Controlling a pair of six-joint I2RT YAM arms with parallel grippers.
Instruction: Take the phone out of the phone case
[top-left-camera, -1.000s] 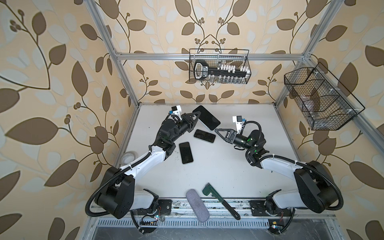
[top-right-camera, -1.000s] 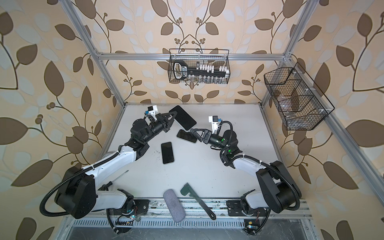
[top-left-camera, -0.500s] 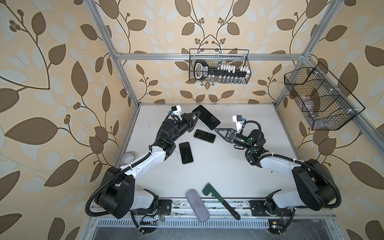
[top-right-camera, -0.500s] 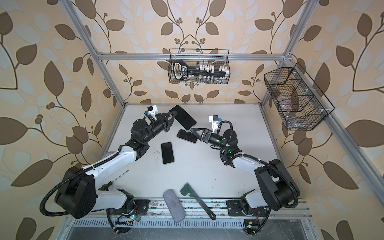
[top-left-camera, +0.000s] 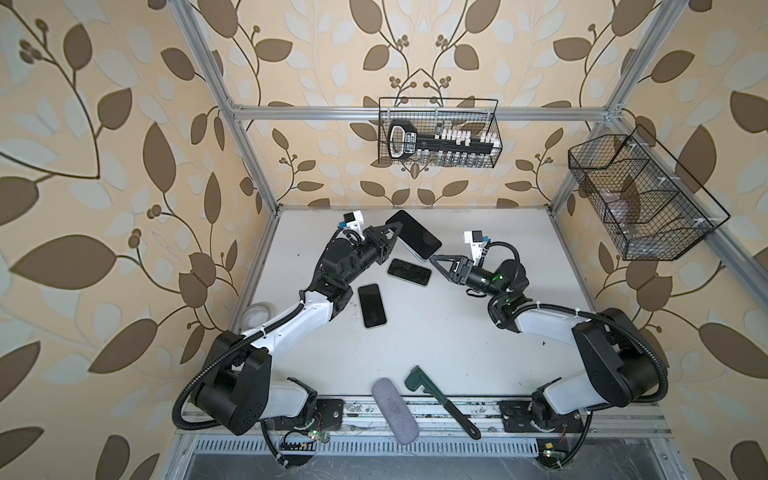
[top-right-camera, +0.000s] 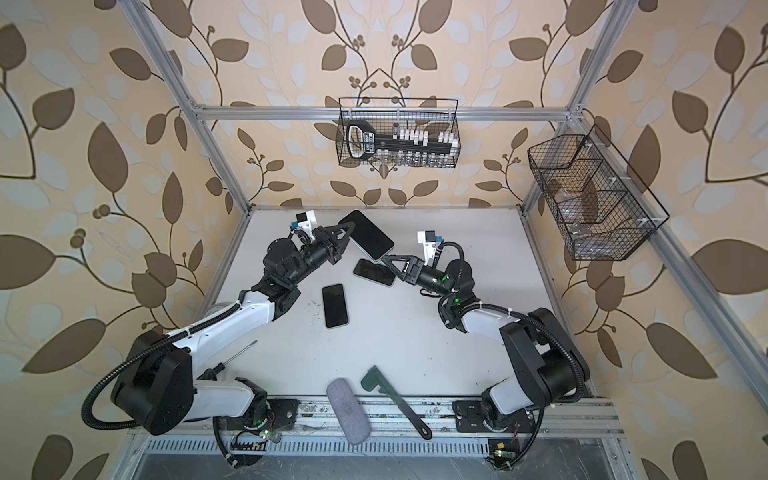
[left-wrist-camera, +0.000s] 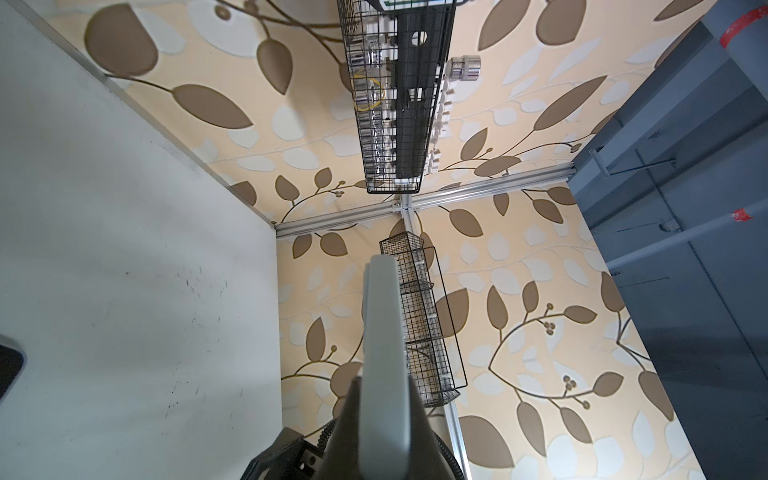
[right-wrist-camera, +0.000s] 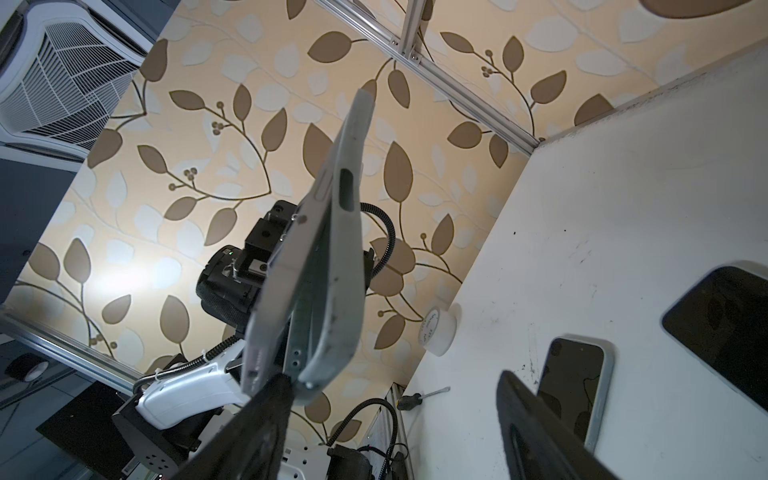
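Observation:
A black-screened phone (top-left-camera: 415, 235) (top-right-camera: 368, 239) in a pale grey phone case (right-wrist-camera: 338, 291) is held tilted in the air over the back of the table. My left gripper (top-left-camera: 395, 230) (top-right-camera: 349, 230) (left-wrist-camera: 384, 386) is shut on one long edge of it. In the right wrist view the case gapes away from the phone's side (right-wrist-camera: 270, 299) at the nearest corner. My right gripper (top-left-camera: 435, 262) (top-right-camera: 388, 262) (right-wrist-camera: 395, 378) is open, and one of its fingers (right-wrist-camera: 257, 415) touches that corner. The other finger (right-wrist-camera: 536, 424) hangs free above the table.
Two more dark phones (top-left-camera: 409, 272) (top-left-camera: 372, 306) lie flat on the white table (top-left-camera: 478, 332) beneath the grippers. A tape roll (top-left-camera: 257, 313) and a screwdriver (top-right-camera: 235, 359) lie at the left edge. A grey pouch (top-left-camera: 395, 411) and a green wrench (top-left-camera: 440, 401) are at the front. Wire baskets (top-left-camera: 438, 133) (top-left-camera: 640, 199) hang on the walls.
My right gripper has crept slightly toward the held phone's corner. The left gripper and the phone have not visibly moved.

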